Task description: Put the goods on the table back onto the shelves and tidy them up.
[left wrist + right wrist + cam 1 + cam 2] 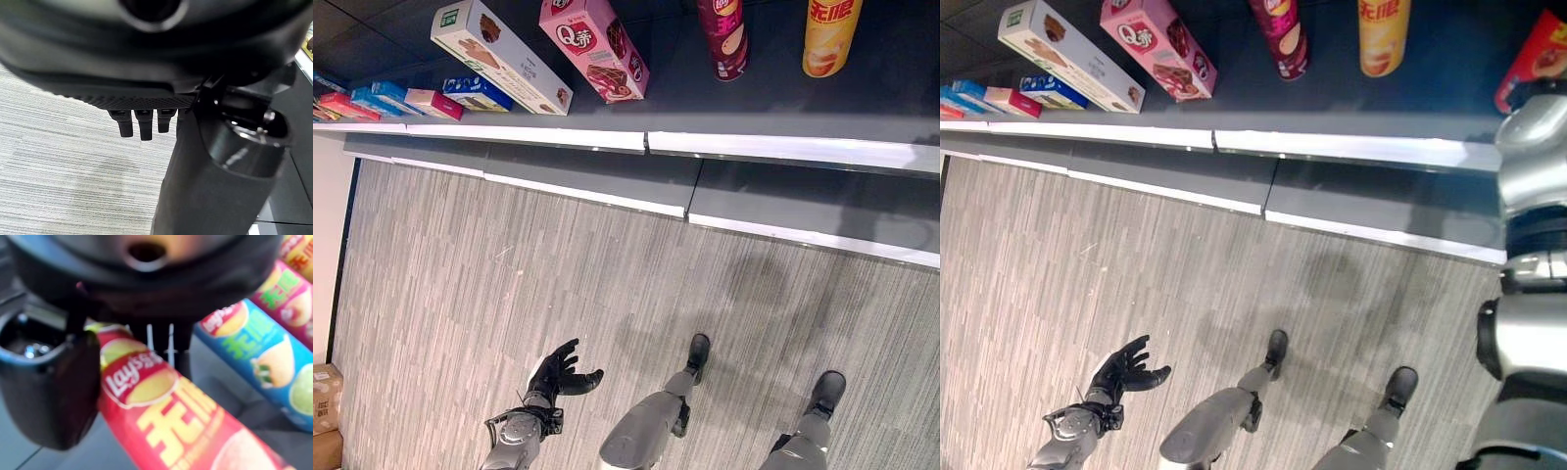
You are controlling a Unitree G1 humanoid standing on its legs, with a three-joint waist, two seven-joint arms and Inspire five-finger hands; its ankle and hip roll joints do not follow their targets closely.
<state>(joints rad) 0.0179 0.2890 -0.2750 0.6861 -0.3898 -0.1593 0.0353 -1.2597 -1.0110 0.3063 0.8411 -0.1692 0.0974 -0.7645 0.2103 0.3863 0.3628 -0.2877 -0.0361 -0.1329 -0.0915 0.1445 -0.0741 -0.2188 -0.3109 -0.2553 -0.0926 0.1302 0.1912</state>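
A red crisp tube (pixel 161 416) lies between the thumb (pixel 49 382) and the fingers (pixel 161 340) of my right hand, which is curled round it. The tube (pixel 1536 54) shows at the far right of the dark shelf (pixel 1410 93), above my raised right arm. Beside it in the right wrist view lie a blue tube (pixel 254 347) and a pink-red tube (pixel 288 298). My left hand (pixel 563 372) hangs low over the floor, open and holding nothing; its fingers (pixel 139 125) are straight.
On the shelf stand a maroon tube (pixel 724 37) and a yellow tube (pixel 830 34). A pink box (pixel 594 47), a white box (pixel 499 57) and several small boxes (pixel 433 103) lie to the left. Cardboard boxes (pixel 325 411) sit on the striped floor (pixel 509 294).
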